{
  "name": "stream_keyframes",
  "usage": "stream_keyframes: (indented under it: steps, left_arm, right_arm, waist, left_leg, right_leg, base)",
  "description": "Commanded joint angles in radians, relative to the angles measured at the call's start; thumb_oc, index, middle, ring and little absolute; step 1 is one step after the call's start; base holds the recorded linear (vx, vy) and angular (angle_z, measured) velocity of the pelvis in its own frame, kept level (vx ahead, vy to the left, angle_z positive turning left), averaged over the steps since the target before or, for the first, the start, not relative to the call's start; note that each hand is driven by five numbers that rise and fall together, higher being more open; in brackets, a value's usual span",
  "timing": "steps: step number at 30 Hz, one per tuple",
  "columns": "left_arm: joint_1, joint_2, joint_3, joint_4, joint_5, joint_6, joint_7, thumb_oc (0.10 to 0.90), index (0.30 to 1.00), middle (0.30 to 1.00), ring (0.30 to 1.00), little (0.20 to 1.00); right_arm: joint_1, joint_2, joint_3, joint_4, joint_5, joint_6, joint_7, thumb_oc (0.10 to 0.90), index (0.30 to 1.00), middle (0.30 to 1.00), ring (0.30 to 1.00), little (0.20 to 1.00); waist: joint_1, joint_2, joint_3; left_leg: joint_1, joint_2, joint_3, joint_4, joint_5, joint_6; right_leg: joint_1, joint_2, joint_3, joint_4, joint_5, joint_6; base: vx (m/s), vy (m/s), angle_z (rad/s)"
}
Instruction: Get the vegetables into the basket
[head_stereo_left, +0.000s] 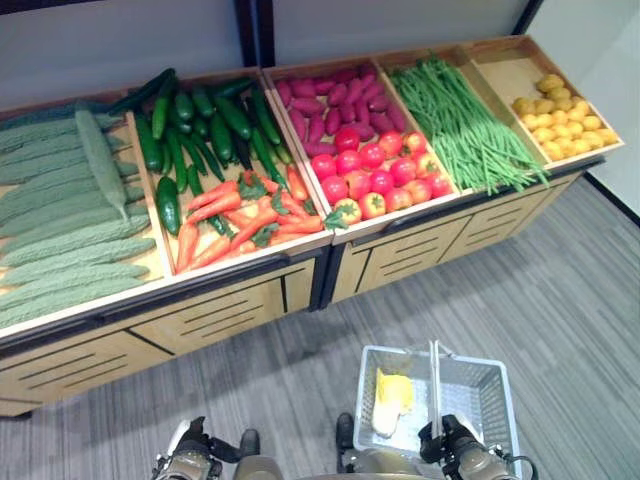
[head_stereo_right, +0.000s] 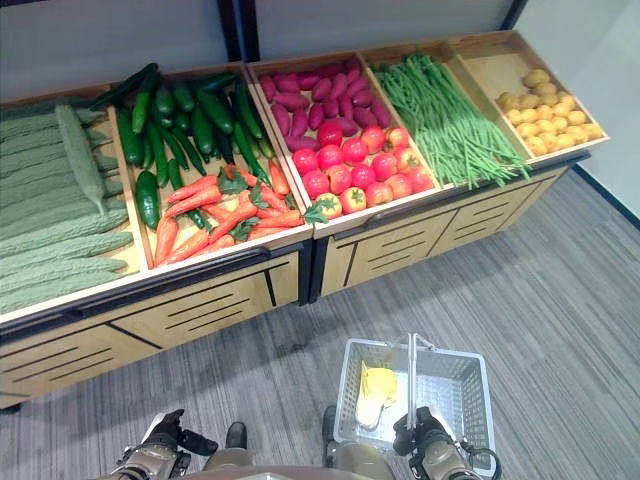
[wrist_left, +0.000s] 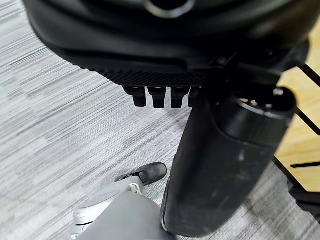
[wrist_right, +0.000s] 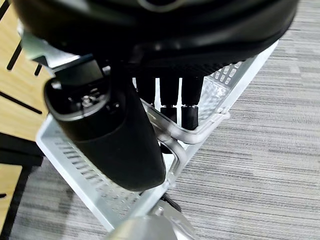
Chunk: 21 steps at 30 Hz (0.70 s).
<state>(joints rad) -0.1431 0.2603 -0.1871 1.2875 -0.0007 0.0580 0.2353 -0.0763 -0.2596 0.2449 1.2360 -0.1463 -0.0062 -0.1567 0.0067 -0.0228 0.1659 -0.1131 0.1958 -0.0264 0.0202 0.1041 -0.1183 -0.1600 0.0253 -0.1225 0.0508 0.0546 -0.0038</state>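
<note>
A grey plastic basket hangs low at my right over the floor. My right hand is shut on its handle, fingers curled round the bar. Inside lies a pale yellow vegetable. The display ahead holds pale green gourds, cucumbers, carrots, purple sweet potatoes, tomatoes, green beans and small yellow potatoes. My left hand hangs low at the left, open, holding nothing, thumb out over the carpet.
The vegetables lie in sloped wooden crates on a long stand with slatted wooden fronts. Grey striped carpet lies between me and the stand. A dark wall edge runs along the far right.
</note>
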Motion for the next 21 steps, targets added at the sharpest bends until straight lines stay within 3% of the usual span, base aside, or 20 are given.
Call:
stream_keyframes:
  steps: [1,3,5,7,9,12,21]
  left_arm:
    - [-0.015,0.027,0.025,0.011,-0.012,0.015,0.019,0.9,1.0,1.0,1.0,1.0]
    - [-0.028,0.014,0.014,0.003,-0.012,0.015,0.019,0.9,1.0,1.0,1.0,1.0]
    - [-0.026,-0.002,0.006,-0.011,-0.003,0.016,0.014,0.9,1.0,1.0,1.0,1.0]
    - [-0.022,-0.009,0.002,-0.016,0.003,0.016,0.011,0.9,1.0,1.0,1.0,1.0]
    - [-0.015,-0.012,-0.011,-0.03,0.016,0.016,0.002,0.9,1.0,1.0,1.0,1.0]
    - [-0.008,-0.009,-0.013,-0.04,0.021,0.013,0.001,0.9,1.0,1.0,1.0,1.0]
    - [0.01,0.06,0.007,-0.208,-0.008,-0.024,0.023,0.9,1.0,1.0,1.0,1.0]
  right_arm:
    - [0.065,-0.04,0.061,0.008,-0.015,0.024,-0.003,0.4,0.3,0.3,0.3,0.3]
    - [0.067,-0.051,0.052,0.007,-0.008,0.025,-0.005,0.4,0.3,0.3,0.3,0.3]
    - [0.078,-0.063,0.026,0.011,0.0,0.029,-0.004,0.4,0.3,0.3,0.3,0.3]
    - [0.083,-0.061,0.022,0.019,-0.001,0.034,-0.005,0.4,0.3,0.3,0.3,0.3]
    - [0.078,-0.063,0.019,0.024,-0.002,0.038,-0.005,0.4,0.3,0.3,0.3,0.3]
    - [0.072,-0.058,0.021,0.022,-0.003,0.04,-0.009,0.4,0.3,0.3,0.3,0.3]
    - [0.043,-0.052,0.049,-0.065,-0.019,0.026,-0.011,0.4,0.3,0.3,0.3,0.3]
  waist:
    - [-0.028,-0.058,0.036]
    - [-0.045,-0.051,0.047]
    - [-0.081,-0.043,0.036]
    - [-0.097,-0.026,0.018]
    - [-0.108,-0.009,0.008]
    - [-0.104,-0.004,0.005]
    - [-0.075,-0.033,0.021]
  left_leg:
    - [0.01,-0.061,0.01,-0.108,0.058,0.015]
    - [-0.011,-0.055,0.073,-0.108,0.073,0.017]
    - [0.015,-0.026,0.236,-0.096,0.057,0.012]
    - [0.043,-0.024,0.273,-0.104,0.033,0.004]
    - [0.018,-0.028,0.288,-0.108,0.046,0.001]
    - [0.023,-0.03,0.293,-0.108,0.037,0.004]
    - [0.043,-0.06,0.313,-0.105,0.007,0.024]
  right_leg:
    - [0.004,-0.08,0.021,0.123,-0.074,0.092]
    - [0.012,-0.101,-0.03,0.1,-0.06,0.093]
    - [0.014,-0.133,-0.068,0.063,-0.028,0.1]
    - [0.011,-0.144,-0.093,0.047,-0.021,0.104]
    - [0.009,-0.152,-0.098,0.03,-0.003,0.107]
    - [0.011,-0.152,-0.087,0.02,0.002,0.112]
    - [0.017,-0.175,-0.029,-0.009,0.03,0.131]
  base:
    - [-0.1,-0.151,0.71]
    - [-0.12,-0.094,1.09]
    - [-0.11,0.028,0.78]
    - [-0.04,0.042,0.55]
    - [0.03,0.1,0.62]
    - [0.04,0.105,0.29]
    - [0.02,0.085,-0.15]
